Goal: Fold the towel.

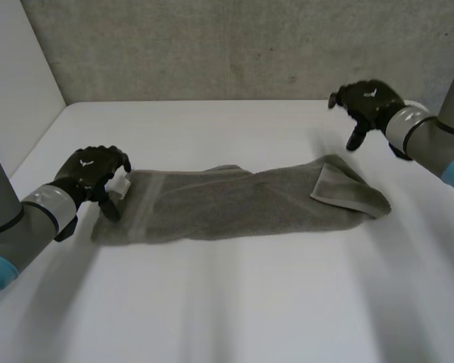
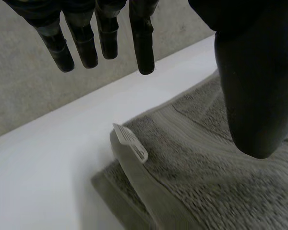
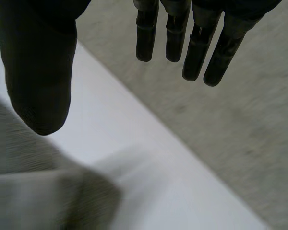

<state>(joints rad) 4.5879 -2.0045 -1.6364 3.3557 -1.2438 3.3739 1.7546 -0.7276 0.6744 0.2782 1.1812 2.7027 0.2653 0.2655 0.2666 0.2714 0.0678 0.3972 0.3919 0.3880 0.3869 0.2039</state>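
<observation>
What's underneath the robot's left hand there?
The end of the grey towel lies under the left hand, with a small white label standing up at its hem. The hand is open, not gripping. Whatever is beneath the towel on the white table is covered.

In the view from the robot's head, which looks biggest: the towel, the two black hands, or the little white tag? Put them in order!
1. Towel, easily the largest.
2. Left hand and right hand: they look about alike, so they tie.
3. White tag, the smallest.
</observation>
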